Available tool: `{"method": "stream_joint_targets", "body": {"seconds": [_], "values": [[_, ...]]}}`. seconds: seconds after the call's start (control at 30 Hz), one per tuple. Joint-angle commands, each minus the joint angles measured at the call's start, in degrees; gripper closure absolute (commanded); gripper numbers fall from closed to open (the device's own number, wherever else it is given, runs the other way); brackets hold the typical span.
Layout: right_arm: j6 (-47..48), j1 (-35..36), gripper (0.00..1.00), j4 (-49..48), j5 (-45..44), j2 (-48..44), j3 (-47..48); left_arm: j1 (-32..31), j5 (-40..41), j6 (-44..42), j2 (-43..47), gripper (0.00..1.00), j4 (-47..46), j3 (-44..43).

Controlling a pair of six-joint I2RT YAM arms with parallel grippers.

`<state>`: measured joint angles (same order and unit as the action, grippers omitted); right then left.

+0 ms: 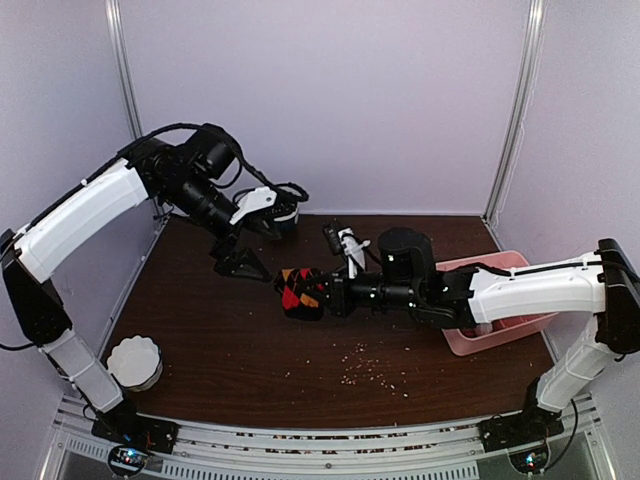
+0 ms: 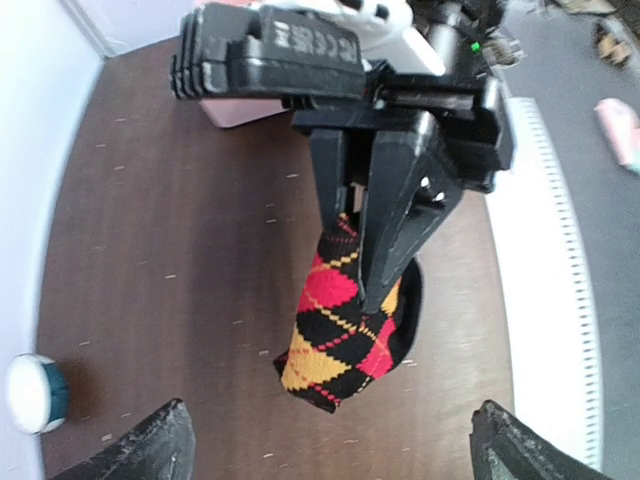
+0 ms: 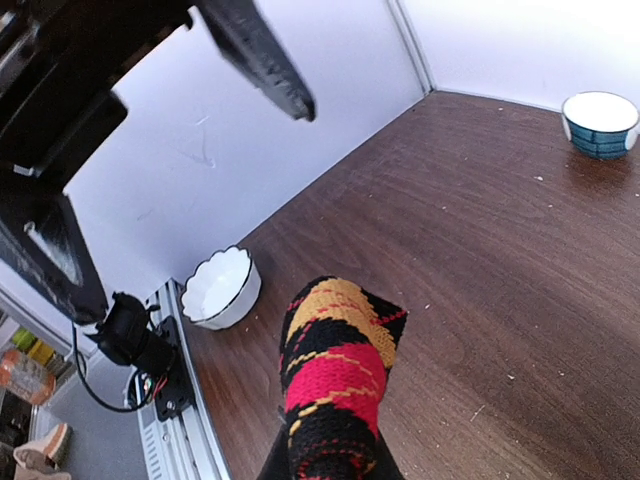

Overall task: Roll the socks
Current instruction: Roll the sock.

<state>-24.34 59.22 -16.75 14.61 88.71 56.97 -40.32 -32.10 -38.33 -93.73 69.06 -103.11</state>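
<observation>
- The argyle sock (image 1: 300, 292) is off the tabletop (image 1: 230, 350), held in the air over its middle; the right jaws are pinched on one end of it, and the rest juts out past their tips.
- Its long axis runs on from the right arm (image 1: 520, 285), pointing left across the tabletop in the top view; the free end (image 3: 340, 310) is the red, orange and black bunch furthest from the right jaws.
- The left jaws are spread wide and hold nothing; their fingers (image 2: 150, 445) show at the two bottom corners of the left wrist view, with the sock (image 2: 345, 330) centred between and beyond them.
- In the top view the left jaws sit just up and left of the sock's free end, near it but apart; no contact shows.
- The sock is already lined up with the open gap, so the free end looks the reachable part; a straight advance along the left arm's own line would probably bring the spread fingers round it.
- The second sock cannot be made out in any view.
</observation>
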Motion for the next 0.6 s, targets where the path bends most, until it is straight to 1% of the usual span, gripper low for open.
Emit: {"method": "stream_joint_targets", "body": {"seconds": [0.0,0.13,0.23,0.47,0.57], "values": [[-8.2,0.2,1.0,-4.0,-9.3,-2.2,1.1,-3.6,14.9,2.4,3.2,0.02,-11.7,4.9],[-15.4,0.2,1.0,-7.1,-10.9,-1.9,1.1,-7.7,20.9,0.9,4.9,0.02,-14.4,8.4],[-18.7,0.5,1.0,-6.5,-10.3,-1.3,2.8,-9.6,25.4,0.4,5.6,0.02,-17.6,10.5],[-23.5,1.3,1.0,-6.7,-9.6,-0.4,4.1,-10.6,31.1,0.1,5.7,0.02,-22.0,10.6],[-25.2,1.6,1.0,-7.2,-9.6,0.3,4.7,-11.2,32.2,0.3,5.6,0.02,-23.1,10.8]]}}
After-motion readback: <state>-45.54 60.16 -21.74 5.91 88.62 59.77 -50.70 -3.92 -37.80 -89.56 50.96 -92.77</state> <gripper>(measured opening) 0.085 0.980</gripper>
